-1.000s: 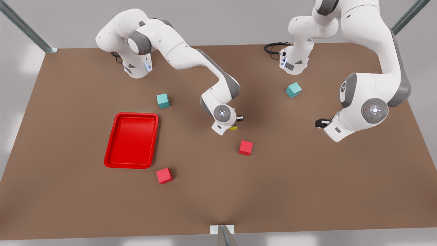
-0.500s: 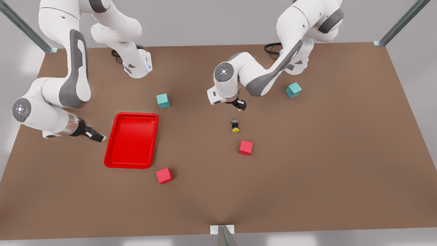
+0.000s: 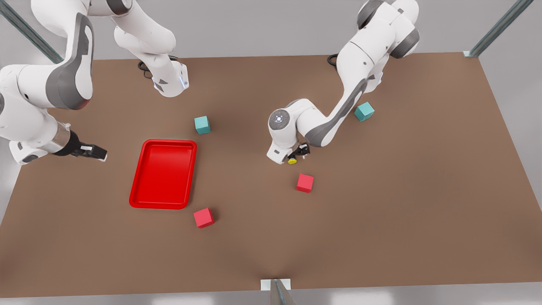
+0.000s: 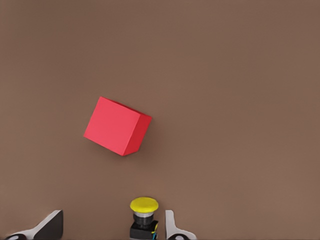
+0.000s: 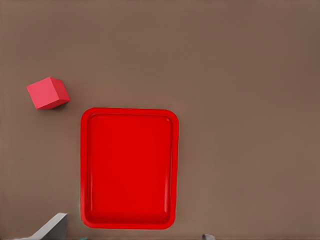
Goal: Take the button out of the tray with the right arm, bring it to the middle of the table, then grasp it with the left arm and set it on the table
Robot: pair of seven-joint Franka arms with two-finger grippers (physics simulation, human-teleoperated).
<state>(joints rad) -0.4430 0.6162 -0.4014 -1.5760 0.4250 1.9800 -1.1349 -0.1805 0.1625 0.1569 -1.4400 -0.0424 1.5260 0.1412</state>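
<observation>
The button (image 3: 291, 160), with its yellow cap and dark body, lies on the brown table (image 3: 381, 212) near the middle. My left gripper (image 3: 297, 154) is down over it and open. In the left wrist view the button (image 4: 144, 216) sits between the two fingers (image 4: 50, 227), closer to one of them. The red tray (image 3: 164, 173) lies at the front view's left with nothing in it. My right gripper (image 3: 98, 153) hangs open well off the tray's left side. The tray (image 5: 129, 167) also appears in the right wrist view.
A red cube (image 3: 305, 183) sits just in front of the button, seen too as the red cube (image 4: 117, 126). Another red cube (image 3: 203, 217) lies by the tray's near corner. Two teal cubes (image 3: 202, 125) (image 3: 364, 111) stand farther back.
The left gripper has come down from behind the button to straddle it. The right arm has drawn back farther from the tray toward the front view's left. The button has not moved.
</observation>
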